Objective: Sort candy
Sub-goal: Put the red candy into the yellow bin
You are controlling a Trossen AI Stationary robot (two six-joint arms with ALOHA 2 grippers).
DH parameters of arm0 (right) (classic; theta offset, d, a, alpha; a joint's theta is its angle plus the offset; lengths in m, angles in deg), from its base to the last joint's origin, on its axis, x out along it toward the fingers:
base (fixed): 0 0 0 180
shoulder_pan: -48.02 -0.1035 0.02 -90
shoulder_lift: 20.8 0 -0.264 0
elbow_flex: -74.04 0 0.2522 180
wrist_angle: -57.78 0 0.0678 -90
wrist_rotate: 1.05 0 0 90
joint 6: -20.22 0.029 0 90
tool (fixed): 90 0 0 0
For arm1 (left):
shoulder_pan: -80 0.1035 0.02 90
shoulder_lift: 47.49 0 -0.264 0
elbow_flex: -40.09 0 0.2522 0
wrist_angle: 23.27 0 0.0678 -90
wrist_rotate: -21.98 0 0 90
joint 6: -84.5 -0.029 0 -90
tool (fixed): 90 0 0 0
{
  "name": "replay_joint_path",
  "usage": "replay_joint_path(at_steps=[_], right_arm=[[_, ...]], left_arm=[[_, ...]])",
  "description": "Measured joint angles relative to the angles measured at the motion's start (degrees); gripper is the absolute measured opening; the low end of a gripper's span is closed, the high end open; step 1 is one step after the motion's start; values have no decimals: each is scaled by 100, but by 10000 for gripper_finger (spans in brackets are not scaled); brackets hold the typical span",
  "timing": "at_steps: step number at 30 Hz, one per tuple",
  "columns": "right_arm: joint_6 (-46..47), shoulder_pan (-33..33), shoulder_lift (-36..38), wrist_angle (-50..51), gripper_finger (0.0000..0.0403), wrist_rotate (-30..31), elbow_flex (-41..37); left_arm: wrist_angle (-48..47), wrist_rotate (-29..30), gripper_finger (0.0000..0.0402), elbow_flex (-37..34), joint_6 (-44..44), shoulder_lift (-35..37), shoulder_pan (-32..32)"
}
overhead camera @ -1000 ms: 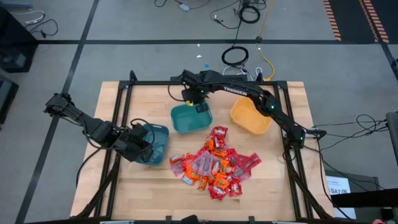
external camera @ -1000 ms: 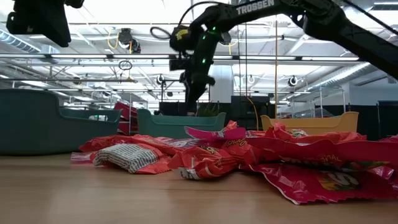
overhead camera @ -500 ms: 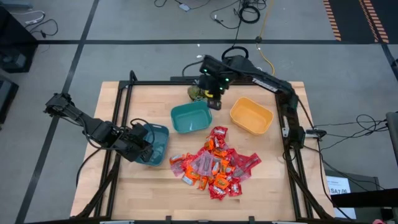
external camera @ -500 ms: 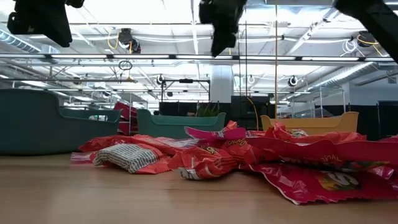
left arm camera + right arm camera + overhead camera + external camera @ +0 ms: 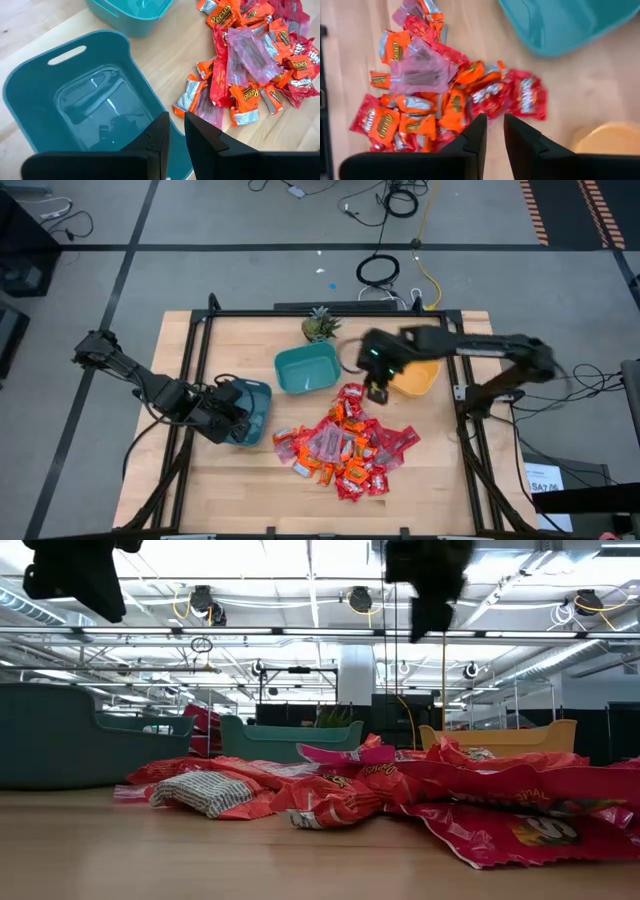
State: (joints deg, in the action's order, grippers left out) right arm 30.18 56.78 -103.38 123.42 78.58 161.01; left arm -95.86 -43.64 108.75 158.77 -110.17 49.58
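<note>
Above the far edge of the heap of shiny red, orange and pink-purple wrapped candy (image 5: pixel 343 445), between the round orange plastic bowl (image 5: pixel 408 375) and the middle teal plastic bowl (image 5: pixel 307 369), hangs my right pincer (image 5: pixel 491 131). Its two dark fingers stand narrow with a slim gap and nothing between them. I judge I am on the move: swinging toward the orange bowl, not yet down on a wrapper. A later pick calls for choosing one candy at the heap's rim, descending, spreading the fingers a little and closing across its short side.

The candy lies on the bare wood just in front of the middle teal bowl, wrappers overlapping and pointing every way. The heap as a whole runs longest from left to right. The pale pink-purple packet (image 5: pixel 417 70) lies flat on top.

My left pincer (image 5: pixel 172 131) waits over the dark teal plastic bin (image 5: pixel 30 105), left of the heap, fingers likewise narrow and empty.
</note>
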Motion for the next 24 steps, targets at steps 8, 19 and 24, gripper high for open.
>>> replay_joint_path(at_steps=[8,19,24], right_arm=[[1550,-716,1816,-1561,31,1075,-2306],[-102,-892,2305,-2314,9,2744,-2497],[-1346,-781,2264,-2882,9,3204,-2499]], left_arm=[[-31,100,68,0,-17,-124,0],[-37,1223,68,0,-876,-122,7],[-37,1949,68,0,-1360,-122,7]])
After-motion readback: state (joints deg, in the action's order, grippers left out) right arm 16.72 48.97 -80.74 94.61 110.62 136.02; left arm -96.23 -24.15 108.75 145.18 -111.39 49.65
